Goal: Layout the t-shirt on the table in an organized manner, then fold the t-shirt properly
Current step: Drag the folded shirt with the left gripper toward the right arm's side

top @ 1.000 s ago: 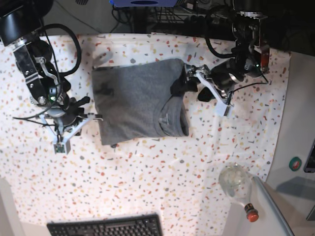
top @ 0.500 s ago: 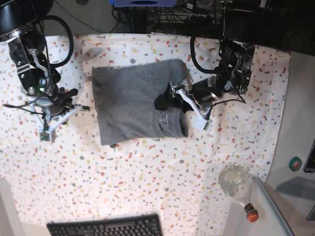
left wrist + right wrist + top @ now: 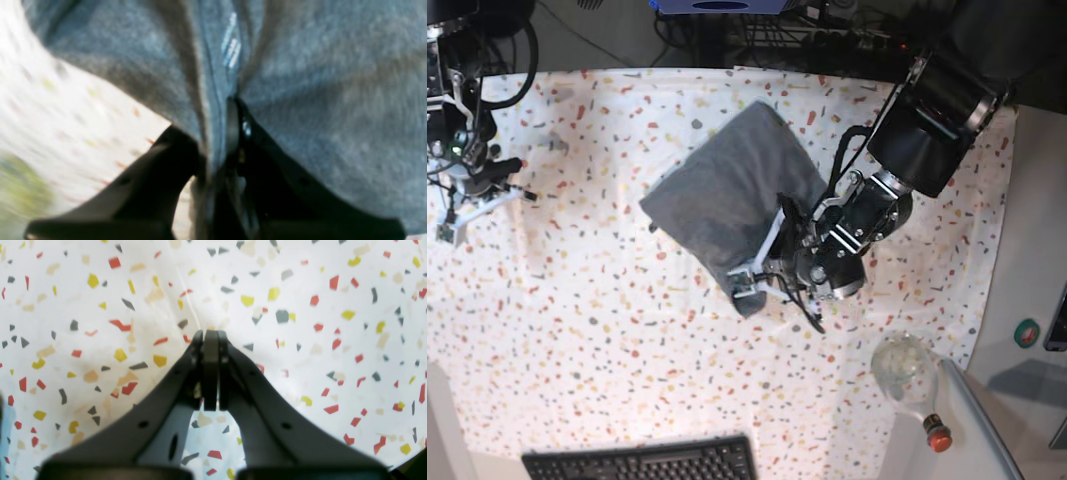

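- The t-shirt lies bunched and skewed in the upper middle of the base view – a grey, diamond-like heap on the speckled tabletop.
- The left tool sits at the heap's lower corner, right of centre; in the left wrist view its fingers are pinched together on a fold of the grey cloth, which runs up between them.
- The right tool is at the far left edge of the base view, well apart from the shirt.
- In the right wrist view the right tool has its jaws pressed fully together with nothing between them – only bare speckled cloth beneath.
- A black keyboard lies at the bottom edge, a bottle at lower right.
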